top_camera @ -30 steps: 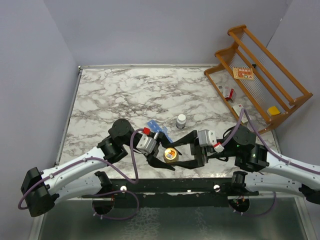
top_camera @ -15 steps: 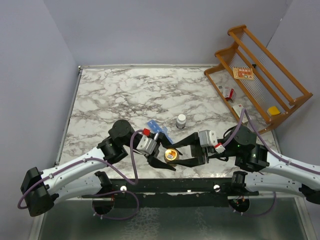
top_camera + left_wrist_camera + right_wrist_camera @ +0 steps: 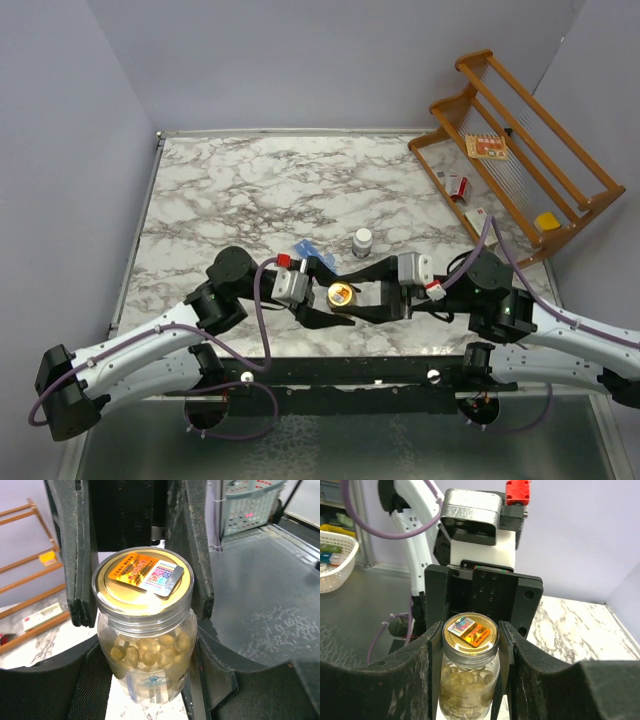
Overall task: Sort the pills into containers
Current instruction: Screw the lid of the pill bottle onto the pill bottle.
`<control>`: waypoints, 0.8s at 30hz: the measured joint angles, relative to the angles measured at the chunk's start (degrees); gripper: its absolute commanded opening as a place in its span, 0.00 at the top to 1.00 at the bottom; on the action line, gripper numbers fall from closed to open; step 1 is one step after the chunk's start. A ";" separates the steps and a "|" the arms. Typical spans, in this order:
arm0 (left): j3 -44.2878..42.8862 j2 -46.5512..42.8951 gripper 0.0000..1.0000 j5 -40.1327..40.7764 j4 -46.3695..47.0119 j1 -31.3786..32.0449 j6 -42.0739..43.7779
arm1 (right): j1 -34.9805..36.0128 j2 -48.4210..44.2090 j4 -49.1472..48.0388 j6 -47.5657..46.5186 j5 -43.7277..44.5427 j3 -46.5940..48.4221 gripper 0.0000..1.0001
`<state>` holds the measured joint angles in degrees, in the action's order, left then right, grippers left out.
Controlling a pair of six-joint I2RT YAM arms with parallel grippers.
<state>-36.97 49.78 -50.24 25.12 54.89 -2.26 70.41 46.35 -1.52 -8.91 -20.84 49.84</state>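
The containers (image 3: 308,249) show as a bit of blue strip on the marble just behind the left gripper (image 3: 326,304), mostly hidden by it. Nothing has gone into them yet: the pills (image 3: 147,652) are all inside the clear bottle (image 3: 342,295), whose gold lid (image 3: 142,577) is on.

What has changed is the grip. A second ago the right gripper (image 3: 366,298) stood wider beside the bottle. Now its fingers have narrowed onto the lid from both sides, while the left gripper stays clamped part-closed around the bottle's body. The bottle has also come up and away from the table's near edge, so the two grippers face each other in line. That looks like a setup for twisting the lid off — pouring and sorting have yet to start.

A small white-capped bottle (image 3: 362,241) stands just beyond on the marble table (image 3: 250,190). A wooden rack (image 3: 520,150) with small packets leans at the right — plain lavender walls (image 3: 300,60) close the space.
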 measured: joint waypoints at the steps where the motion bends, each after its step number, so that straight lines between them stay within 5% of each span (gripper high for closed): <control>1: 0.24 -0.46 1.00 1.68 -0.20 0.00 0.04 | 0.00 0.13 -0.17 -0.17 0.76 0.00 0.82; 16: 2.40 -4.61 1.00 18.75 -3.26 0.07 1.53 | -0.02 4.61 -4.02 -1.92 12.39 0.02 0.99; 24: 3.54 -5.46 1.00 28.85 -3.82 -0.13 1.79 | 0.13 10.16 -10.84 -2.80 21.40 -0.35 0.99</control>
<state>-33.43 44.31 -21.39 21.30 54.76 -0.47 70.54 56.51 -12.36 -11.70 0.56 49.50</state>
